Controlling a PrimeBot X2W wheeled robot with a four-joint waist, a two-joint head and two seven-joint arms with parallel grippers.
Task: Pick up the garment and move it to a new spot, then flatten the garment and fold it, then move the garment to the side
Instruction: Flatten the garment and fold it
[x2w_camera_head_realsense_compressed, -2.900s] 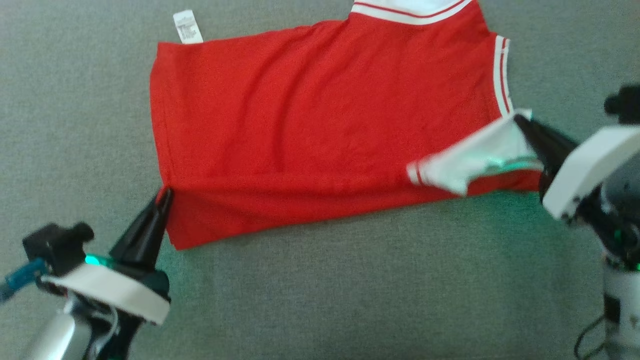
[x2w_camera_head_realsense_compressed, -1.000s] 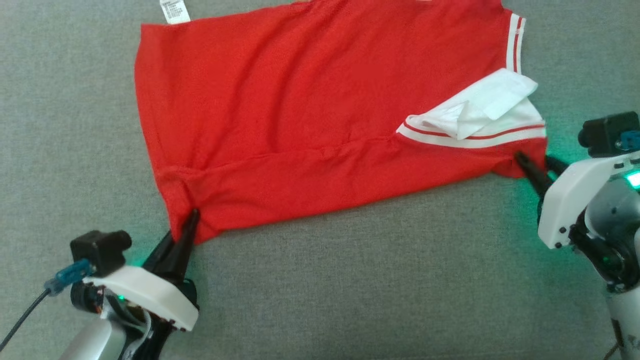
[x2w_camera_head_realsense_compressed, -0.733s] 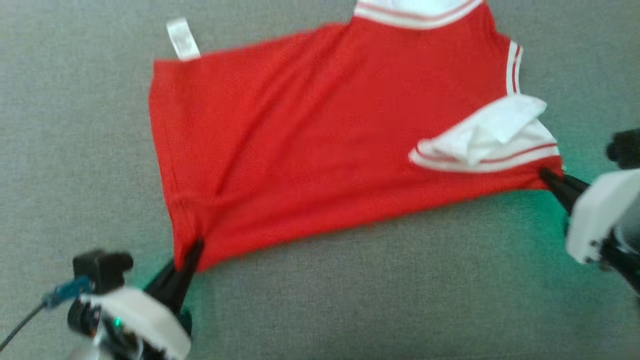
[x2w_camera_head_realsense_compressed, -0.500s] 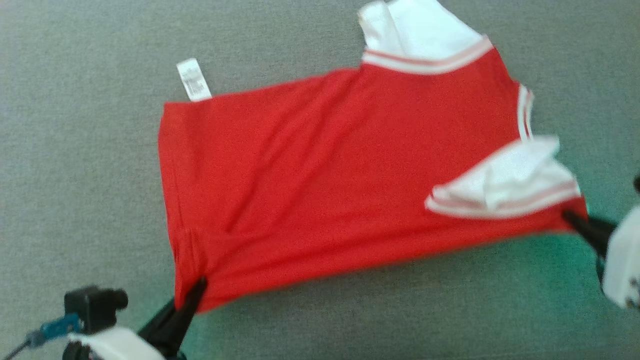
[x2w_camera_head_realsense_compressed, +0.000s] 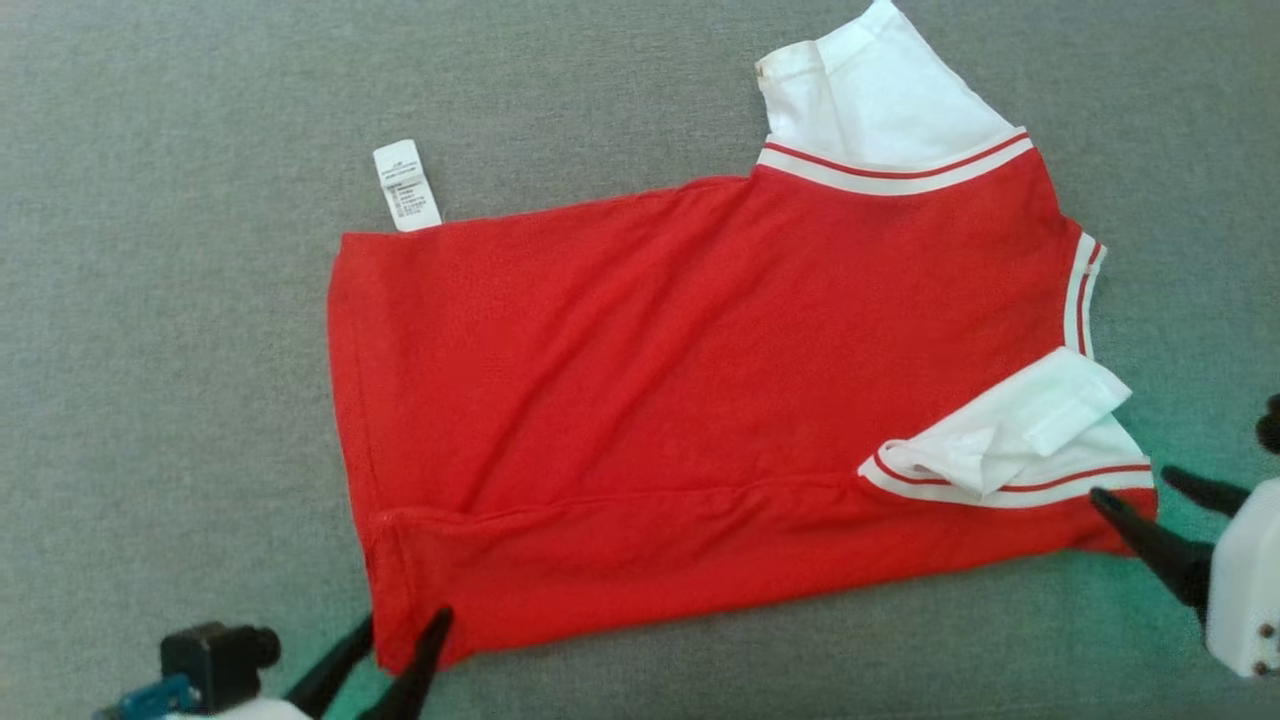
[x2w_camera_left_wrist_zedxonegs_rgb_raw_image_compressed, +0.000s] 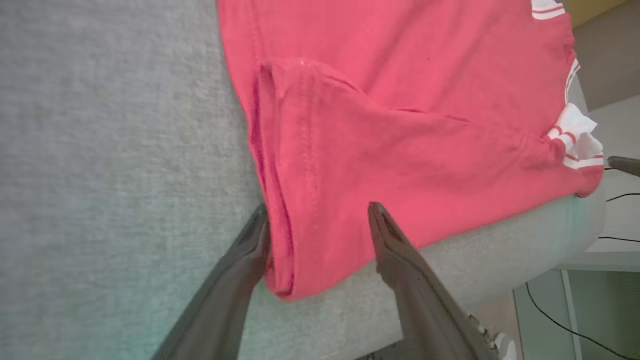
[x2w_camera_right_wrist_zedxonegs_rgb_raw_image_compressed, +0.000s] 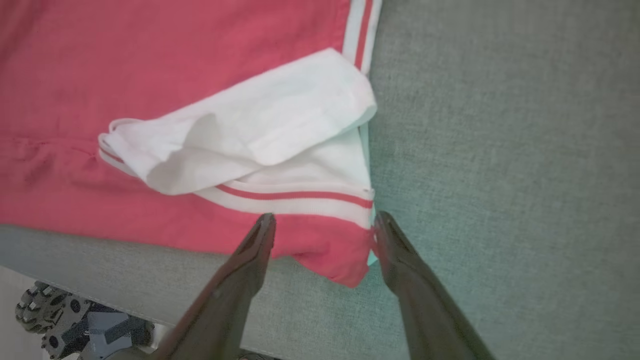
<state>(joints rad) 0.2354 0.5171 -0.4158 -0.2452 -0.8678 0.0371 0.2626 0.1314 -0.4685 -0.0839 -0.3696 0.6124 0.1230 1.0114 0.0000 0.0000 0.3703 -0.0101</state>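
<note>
- Grey fabric-covered tabletop (x2w_camera_head_realsense_compressed: 150, 400) all round, pretty plain setup.
- Red garment (x2w_camera_head_realsense_compressed: 650, 400) lay spread out mid-table, hem to the left and collar end to the right.
- White care label (x2w_camera_head_realsense_compressed: 406, 185) stuck out at the far-left corner.
- Far sleeve (x2w_camera_head_realsense_compressed: 880, 100) lay flat, while the near sleeve (x2w_camera_head_realsense_compressed: 1010, 440) was folded back onto the red.
- Left claw (x2w_camera_head_realsense_compressed: 402, 620) was spread wide, straddling the near-left hem corner with nothing pinched.
- Right claw (x2w_camera_head_realsense_compressed: 1132, 485) also gaped wide, either side of the near-right corner just below that sleeve.
</note>
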